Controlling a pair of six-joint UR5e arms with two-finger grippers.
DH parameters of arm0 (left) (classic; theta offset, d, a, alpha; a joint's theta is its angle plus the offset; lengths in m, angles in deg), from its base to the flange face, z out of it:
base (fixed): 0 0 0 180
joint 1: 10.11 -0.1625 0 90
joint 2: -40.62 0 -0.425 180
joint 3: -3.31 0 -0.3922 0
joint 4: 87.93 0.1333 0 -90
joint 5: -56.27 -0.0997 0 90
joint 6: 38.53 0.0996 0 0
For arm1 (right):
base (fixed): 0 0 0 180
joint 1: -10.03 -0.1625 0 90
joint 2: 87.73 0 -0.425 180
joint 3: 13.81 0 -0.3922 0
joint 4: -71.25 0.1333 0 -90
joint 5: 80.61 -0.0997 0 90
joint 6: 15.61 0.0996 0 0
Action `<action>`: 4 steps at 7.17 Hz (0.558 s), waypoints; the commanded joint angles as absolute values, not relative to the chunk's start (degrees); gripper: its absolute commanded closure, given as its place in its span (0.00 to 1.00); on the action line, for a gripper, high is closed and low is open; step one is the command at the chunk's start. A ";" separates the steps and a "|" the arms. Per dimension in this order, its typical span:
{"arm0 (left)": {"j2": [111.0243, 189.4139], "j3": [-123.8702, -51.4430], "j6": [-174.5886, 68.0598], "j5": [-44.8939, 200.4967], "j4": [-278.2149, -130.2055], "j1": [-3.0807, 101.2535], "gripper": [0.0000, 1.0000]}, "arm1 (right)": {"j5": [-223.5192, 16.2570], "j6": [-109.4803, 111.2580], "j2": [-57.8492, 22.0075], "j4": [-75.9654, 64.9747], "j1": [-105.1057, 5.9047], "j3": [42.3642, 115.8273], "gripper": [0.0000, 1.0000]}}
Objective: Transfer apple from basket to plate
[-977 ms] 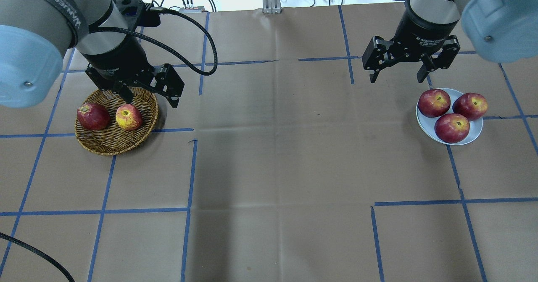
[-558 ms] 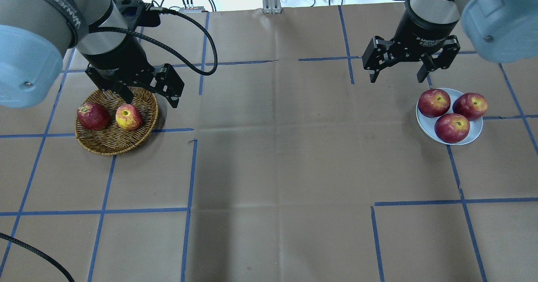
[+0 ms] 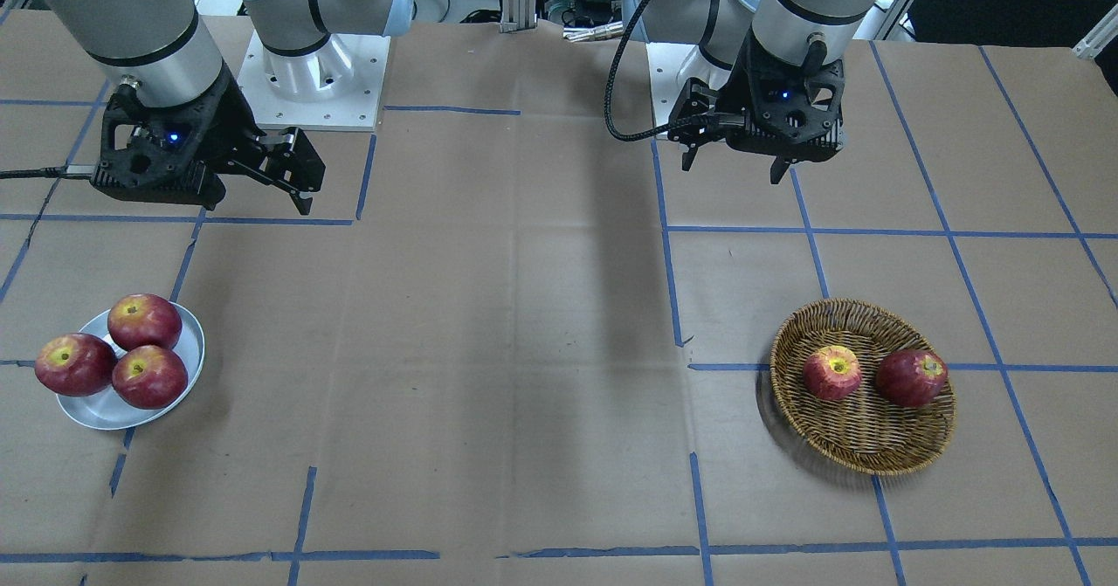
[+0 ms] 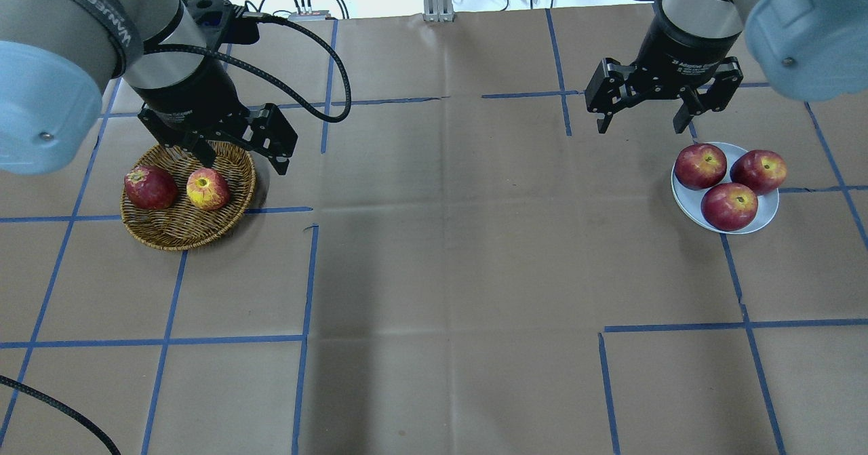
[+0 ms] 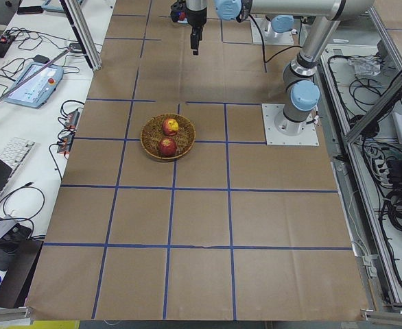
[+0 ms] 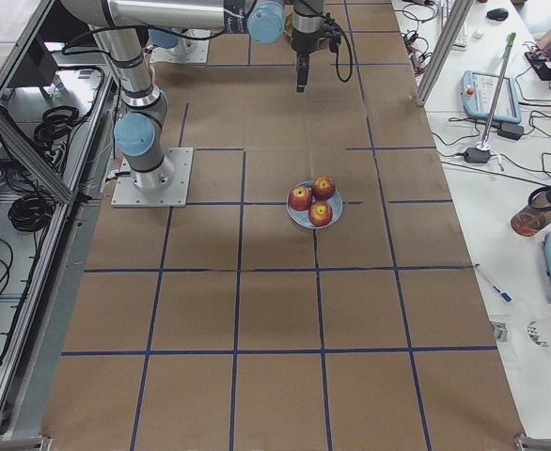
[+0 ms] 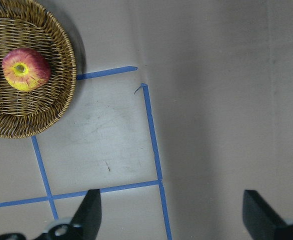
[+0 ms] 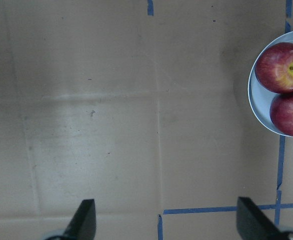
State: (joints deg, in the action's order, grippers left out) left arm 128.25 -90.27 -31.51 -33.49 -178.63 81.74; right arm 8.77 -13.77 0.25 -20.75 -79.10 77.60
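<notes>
The lighter streaky apple (image 4: 208, 189) with a yellow stem hollow lies in the wicker basket (image 4: 178, 238) at the table's left, beside a darker red apple (image 4: 150, 187). It also shows in the front view (image 3: 832, 373) and the left wrist view (image 7: 25, 69). My left gripper (image 4: 244, 165) is open and empty, raised right of the basket and nearer me. The pale plate (image 4: 686, 201) at the right holds three dark red apples. My right gripper (image 4: 639, 128) is open and empty, raised left of the plate and slightly nearer me.
The table is covered in brown paper with a grid of blue tape lines. A black cable (image 4: 319, 41) loops from the left wrist. Both arm bases (image 3: 310, 71) stand at the robot's side of the table.
</notes>
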 commanded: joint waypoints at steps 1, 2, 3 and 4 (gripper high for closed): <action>128.08 -89.85 -31.50 -33.56 -178.63 81.65 0.01 | 8.86 -13.77 0.25 -20.77 -79.09 77.59 0.00; 128.08 -90.20 -31.42 -33.56 -178.63 81.65 0.01 | 8.86 -13.77 0.25 -20.77 -79.09 77.59 0.00; 127.99 -90.38 -31.33 -33.90 -179.07 81.21 0.01 | 8.86 -13.77 0.25 -20.77 -79.09 77.59 0.00; 126.94 -90.20 -32.20 -36.34 -180.64 81.38 0.00 | 8.86 -13.77 0.25 -20.77 -79.09 77.59 0.00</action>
